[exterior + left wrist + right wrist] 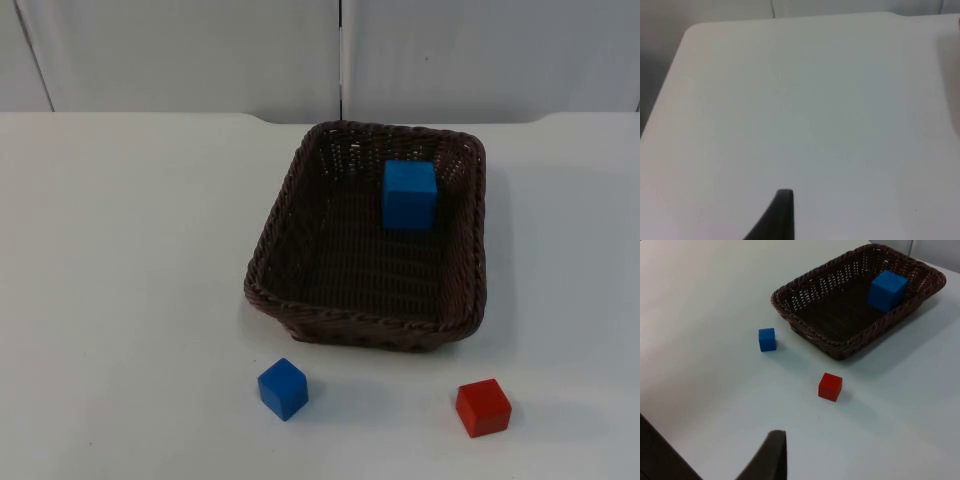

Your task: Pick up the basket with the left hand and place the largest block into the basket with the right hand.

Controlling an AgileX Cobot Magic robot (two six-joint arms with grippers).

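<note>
While each claw's opening cannot be told, the large blue block (409, 194) sits in the basket (300, 305).

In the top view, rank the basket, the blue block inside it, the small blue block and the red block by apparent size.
1. Basket
2. Blue block inside it
3. Small blue block and red block: these look about alike, so no ranking between them.

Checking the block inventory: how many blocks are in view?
3. A large blue cube block lies inside the brown wicker basket; a small blue cube block and a red cube block sit on the white table before it.
</note>
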